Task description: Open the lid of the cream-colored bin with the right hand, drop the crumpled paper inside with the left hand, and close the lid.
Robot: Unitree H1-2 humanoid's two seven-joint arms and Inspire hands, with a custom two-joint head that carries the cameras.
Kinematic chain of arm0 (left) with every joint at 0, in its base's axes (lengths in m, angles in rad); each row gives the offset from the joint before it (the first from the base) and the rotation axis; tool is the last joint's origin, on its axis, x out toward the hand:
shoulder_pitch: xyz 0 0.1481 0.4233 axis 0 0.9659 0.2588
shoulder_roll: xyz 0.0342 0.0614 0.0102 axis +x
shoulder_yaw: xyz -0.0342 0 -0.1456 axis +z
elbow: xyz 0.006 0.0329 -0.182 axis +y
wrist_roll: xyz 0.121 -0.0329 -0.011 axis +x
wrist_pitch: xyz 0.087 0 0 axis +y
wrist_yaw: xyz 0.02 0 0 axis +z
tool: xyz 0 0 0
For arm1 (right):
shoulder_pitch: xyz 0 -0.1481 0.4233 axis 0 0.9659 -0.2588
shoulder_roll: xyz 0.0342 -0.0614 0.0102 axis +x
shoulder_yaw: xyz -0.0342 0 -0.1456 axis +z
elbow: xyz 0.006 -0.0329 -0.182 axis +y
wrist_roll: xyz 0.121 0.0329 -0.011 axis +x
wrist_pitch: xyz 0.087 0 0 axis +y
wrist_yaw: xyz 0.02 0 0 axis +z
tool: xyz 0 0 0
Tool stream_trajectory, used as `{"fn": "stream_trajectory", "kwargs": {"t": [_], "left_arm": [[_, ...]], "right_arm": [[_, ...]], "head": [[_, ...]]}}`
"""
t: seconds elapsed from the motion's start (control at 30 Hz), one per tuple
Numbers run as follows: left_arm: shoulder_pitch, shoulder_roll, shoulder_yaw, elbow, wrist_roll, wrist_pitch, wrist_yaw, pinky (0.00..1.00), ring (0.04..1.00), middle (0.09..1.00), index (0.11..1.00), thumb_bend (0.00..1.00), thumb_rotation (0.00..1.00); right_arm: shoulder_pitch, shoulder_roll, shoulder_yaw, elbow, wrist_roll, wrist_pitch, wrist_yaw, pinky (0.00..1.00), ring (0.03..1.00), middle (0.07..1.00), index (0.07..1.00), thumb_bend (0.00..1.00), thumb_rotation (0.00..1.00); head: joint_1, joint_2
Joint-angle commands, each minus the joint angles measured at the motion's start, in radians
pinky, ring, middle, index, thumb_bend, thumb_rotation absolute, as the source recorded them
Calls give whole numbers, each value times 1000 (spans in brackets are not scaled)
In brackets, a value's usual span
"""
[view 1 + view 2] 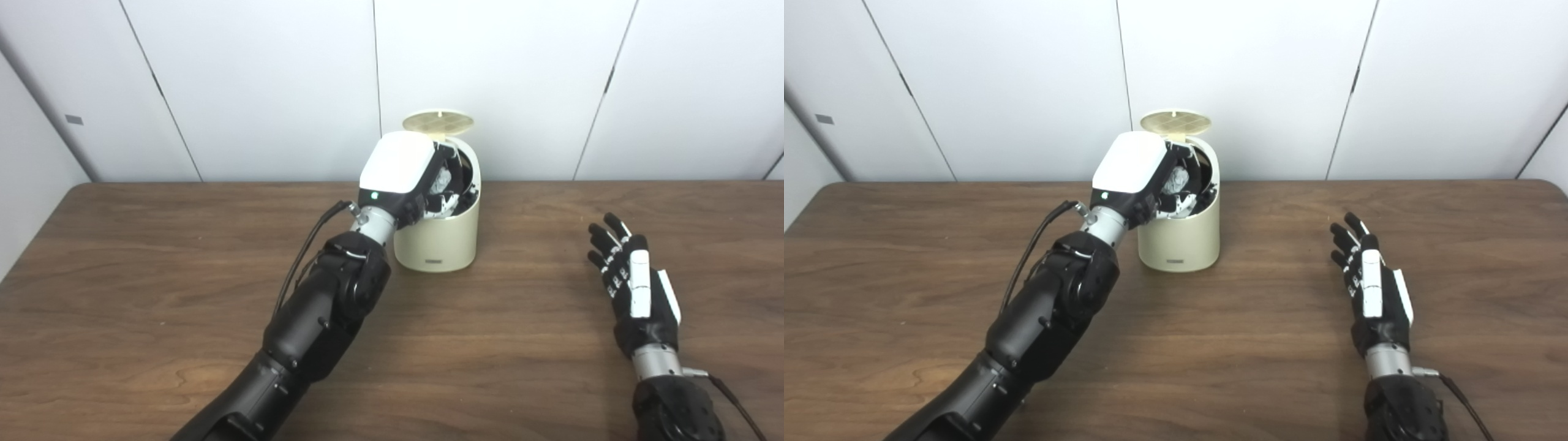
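The cream-colored bin (pixel 438 237) stands at the back middle of the table, its round lid (pixel 438 121) tipped up behind the opening. My left hand (pixel 405 174) reaches over the bin's left rim with its fingers curled inside the opening. The fingers are shut on the crumpled paper (pixel 1176 181), a pale wad showing just within the rim. My right hand (pixel 637 288) lies low over the table well to the right of the bin, open, fingers spread and pointing away, holding nothing.
The brown wooden table (pixel 153 257) runs back to a white panelled wall (pixel 263 79) just behind the bin. My left forearm (pixel 318 318) crosses the table's middle diagonally toward the bin.
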Motion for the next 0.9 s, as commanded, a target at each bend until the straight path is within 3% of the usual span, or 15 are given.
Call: {"fn": "stream_trajectory", "kwargs": {"t": [0.0,0.2,0.33,0.4,0.43,0.7,0.73,0.77,0.87], "left_arm": [[-34,9,12,3,16,-13,41,333,464,551,457,471,0],[-38,11,1,22,52,-15,76,357,514,590,467,466,0],[-39,18,-8,16,74,-8,63,369,514,583,472,469,0],[-37,20,-10,10,81,-7,56,541,645,668,489,507,30],[-36,21,-11,7,84,-6,54,578,670,684,492,512,35],[-30,18,-10,-3,91,-4,43,659,727,731,497,520,45],[-29,18,-9,-4,90,-4,44,660,725,731,586,675,22],[-29,18,-9,-4,90,-4,45,661,725,731,632,756,11],[-26,18,-6,-7,86,-6,43,668,728,737,683,835,1]], "right_arm": [[-14,-1,3,-34,11,-13,14,918,912,850,893,602,1000],[-7,-11,21,-52,-27,-3,6,883,882,818,872,591,1000],[-4,-11,25,-68,-32,10,7,868,871,811,865,577,1000],[-3,-11,26,-71,-33,14,7,871,870,809,862,570,1000],[-3,-11,27,-73,-35,16,7,871,869,808,860,569,1000],[-1,-6,34,-93,-55,39,1,838,843,781,836,564,1000],[-1,-5,34,-95,-57,41,0,835,842,781,833,565,1000],[-1,-5,34,-96,-56,43,1,837,842,781,832,565,1000],[-1,-4,35,-103,-53,51,3,846,842,778,827,558,1000]], "head": [[-1,1],[-2,-1],[-2,-1],[-2,-1],[-2,-1],[0,-2],[0,-2],[0,-2],[0,-2]]}}
